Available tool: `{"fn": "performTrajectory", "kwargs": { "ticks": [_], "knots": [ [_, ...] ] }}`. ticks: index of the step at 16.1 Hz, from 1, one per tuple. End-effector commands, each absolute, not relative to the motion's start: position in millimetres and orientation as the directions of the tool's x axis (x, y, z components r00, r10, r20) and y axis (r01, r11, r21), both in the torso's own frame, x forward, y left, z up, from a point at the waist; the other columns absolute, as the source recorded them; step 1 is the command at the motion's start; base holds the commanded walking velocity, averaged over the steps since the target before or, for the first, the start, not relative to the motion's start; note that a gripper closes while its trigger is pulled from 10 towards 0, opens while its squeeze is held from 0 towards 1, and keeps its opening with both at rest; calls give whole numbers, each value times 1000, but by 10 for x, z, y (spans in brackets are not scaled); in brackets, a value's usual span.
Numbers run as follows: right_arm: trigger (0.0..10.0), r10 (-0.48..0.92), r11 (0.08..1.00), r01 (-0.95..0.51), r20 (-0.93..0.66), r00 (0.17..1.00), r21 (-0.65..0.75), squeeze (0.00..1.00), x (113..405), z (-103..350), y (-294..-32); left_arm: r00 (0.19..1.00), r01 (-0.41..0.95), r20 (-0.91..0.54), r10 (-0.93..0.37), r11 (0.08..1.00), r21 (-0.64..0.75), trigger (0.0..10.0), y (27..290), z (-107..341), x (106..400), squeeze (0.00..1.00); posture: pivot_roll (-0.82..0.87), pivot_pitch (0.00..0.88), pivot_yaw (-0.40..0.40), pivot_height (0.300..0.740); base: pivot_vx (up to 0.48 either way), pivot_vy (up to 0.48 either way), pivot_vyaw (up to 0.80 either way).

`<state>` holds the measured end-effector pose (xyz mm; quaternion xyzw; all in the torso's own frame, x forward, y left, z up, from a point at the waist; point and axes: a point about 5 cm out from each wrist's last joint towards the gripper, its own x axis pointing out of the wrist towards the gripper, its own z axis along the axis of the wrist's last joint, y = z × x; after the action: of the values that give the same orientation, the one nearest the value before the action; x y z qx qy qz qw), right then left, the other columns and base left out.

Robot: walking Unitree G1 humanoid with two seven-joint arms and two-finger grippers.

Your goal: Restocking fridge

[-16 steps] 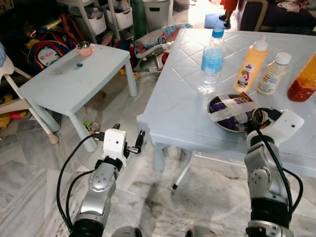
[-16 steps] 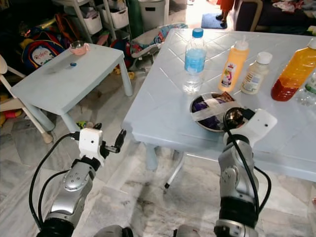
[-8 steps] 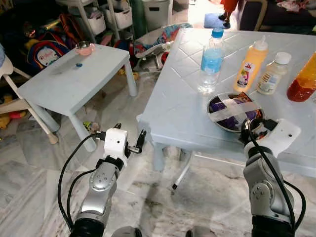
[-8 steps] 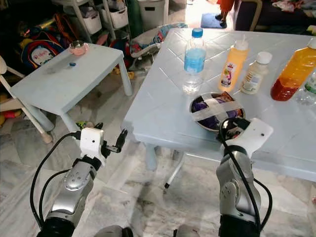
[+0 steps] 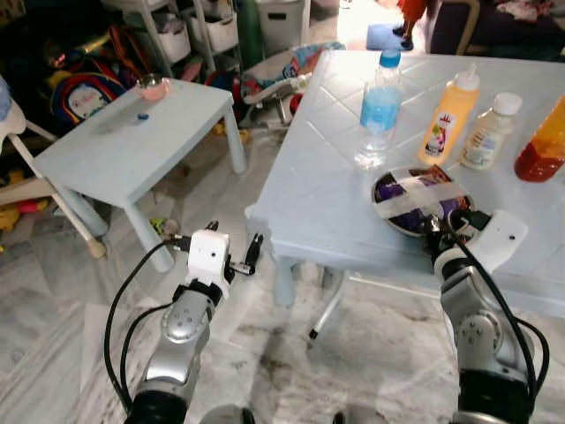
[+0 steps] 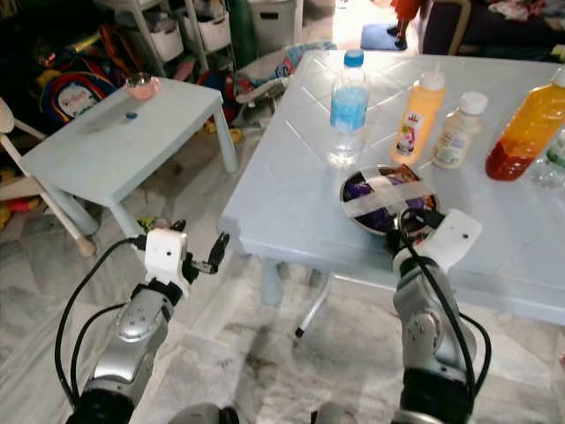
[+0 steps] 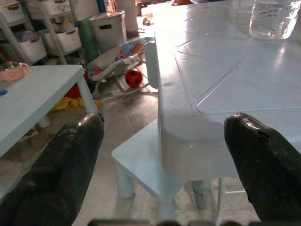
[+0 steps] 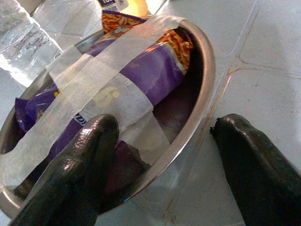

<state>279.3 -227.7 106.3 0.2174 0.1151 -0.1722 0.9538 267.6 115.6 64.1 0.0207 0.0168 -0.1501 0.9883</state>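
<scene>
The right gripper (image 8: 160, 155) straddles the bowl (image 8: 207, 70) rim near the table (image 5: 318, 203) edge, fingers spread, one inside against the taped snack bag (image 8: 141, 80). The left gripper (image 5: 231, 258) is held open beside the table.

Small pale-blue side table (image 5: 132, 146) at 10 o'clock; pink cup (image 5: 153, 87) and a blue cap (image 5: 142, 116) sit apart on its top. Colourful backpack (image 5: 81, 88) behind it. White storage bins (image 5: 190, 31) on shelving at 12 o'clock. Red ball (image 7: 133, 77) on floor beneath baby bouncer (image 5: 281, 74). Marble-pattern floor (image 5: 62, 291).
</scene>
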Motion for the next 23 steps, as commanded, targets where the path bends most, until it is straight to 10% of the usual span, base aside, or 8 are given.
{"fn": "performTrajectory", "kwargs": {
  "ticks": [1,2,4,5,23],
  "knots": [
    [10000,-265,842,377,-312,912,386,0,2814,1047,-2273,955,296,-41,-294,954,56,10000,1190,648,2682,0,-97,0,98,740,0,0,0],
    [10000,-243,837,378,-349,905,396,0,2837,1018,-2283,954,298,-41,-296,953,59,10000,1189,649,2678,0,-96,0,99,740,0,0,0],
    [2824,-216,834,382,-402,890,398,0,2838,967,-2275,951,310,-40,-308,948,68,10000,1179,654,2674,0,-96,0,101,740,0,0,0],
    [824,-220,833,388,-408,886,394,0,2837,960,-2287,950,311,-40,-309,948,69,10000,1177,654,2674,0,-96,0,101,740,0,0,0],
    [824,-248,789,458,-470,847,410,0,3069,1047,-2599,941,338,-47,-335,936,100,10000,1163,653,2662,0,-83,0,104,740,0,0,0]
  ]
}}
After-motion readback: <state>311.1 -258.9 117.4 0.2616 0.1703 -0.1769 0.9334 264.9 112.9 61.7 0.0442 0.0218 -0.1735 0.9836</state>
